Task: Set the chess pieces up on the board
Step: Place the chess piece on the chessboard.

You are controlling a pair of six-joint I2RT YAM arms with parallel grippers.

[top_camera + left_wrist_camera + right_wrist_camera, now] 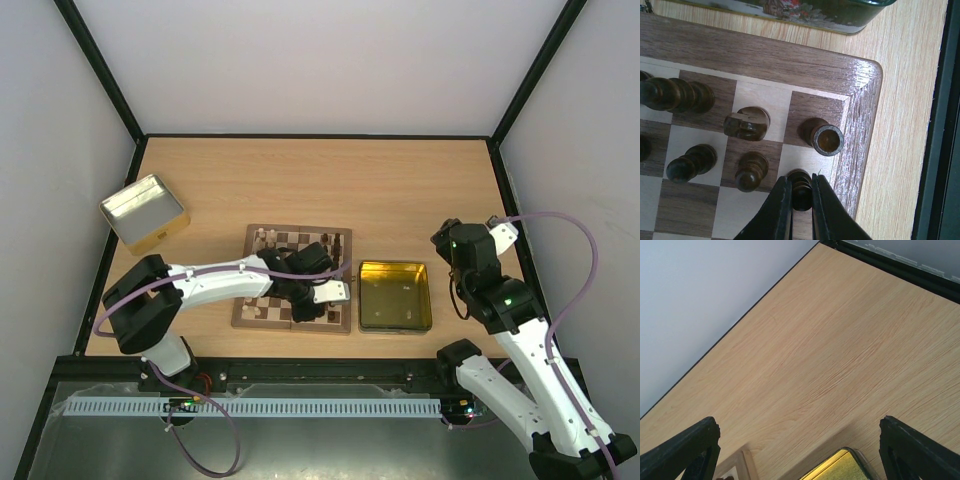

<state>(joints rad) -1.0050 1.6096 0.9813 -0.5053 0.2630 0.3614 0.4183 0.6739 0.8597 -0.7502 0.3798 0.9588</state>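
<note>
**Seating a dark pawn beside the corner rook.** The board point(268, 326) lies toward the middle of the near edge of the tabletop point(320, 180). A gold tin point(395, 297) sits just beside the board's right edge.

The left gripper point(801, 181) is closed on a dark pawn point(800, 194). It holds the pawn upright over the light square on the board's near edge, next to the rook point(828, 139) on the near right corner square. A knight point(746, 123) and a second pawn point(750, 171) stand on the adjoining squares.

The fingers hide the held pawn's base, so I cannot tell whether it touches the wood.

By my judgement, a good finish runs as follows:
- Centre the pawn on its square, clear of the border strip.
- Lower it straight down until it is seated.
- Part the fingers only slightly and lift vertically, because the rook and the second pawn stand near enough to be tipped by a sideways drift.

The right gripper point(799, 427) hangs wide open and holds nothing. It is over bare tabletop near the tin's far right corner, well apart from the chess pieces.
</note>
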